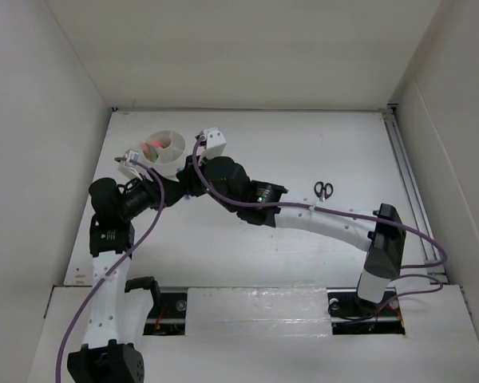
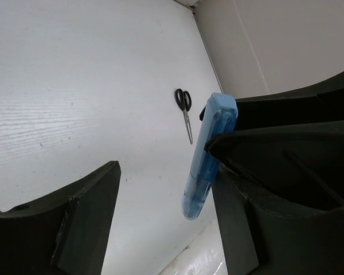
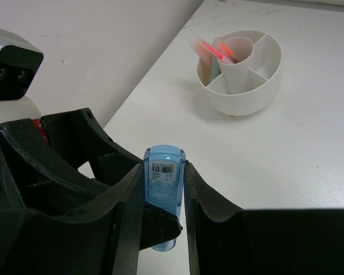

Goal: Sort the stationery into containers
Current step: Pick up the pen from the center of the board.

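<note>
Right wrist view showed the right pincer [image 3: 163, 195] clenched on the blue marker [image 3: 163, 175], the left pincer [image 2: 160, 189] released beside it, likely a handover toward the nearby divided white tub [image 3: 241, 97].

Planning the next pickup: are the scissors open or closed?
Closed: the scissors show both blades lying together as one thin strip.

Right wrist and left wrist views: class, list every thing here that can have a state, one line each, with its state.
right fingers: shut on the blue marker.
left fingers: open, gripping nothing.
blue marker: held, not yet in the tub.
white tub: upright on the table, pens in one compartment.
scissors: closed, lying flat on the table.
</note>
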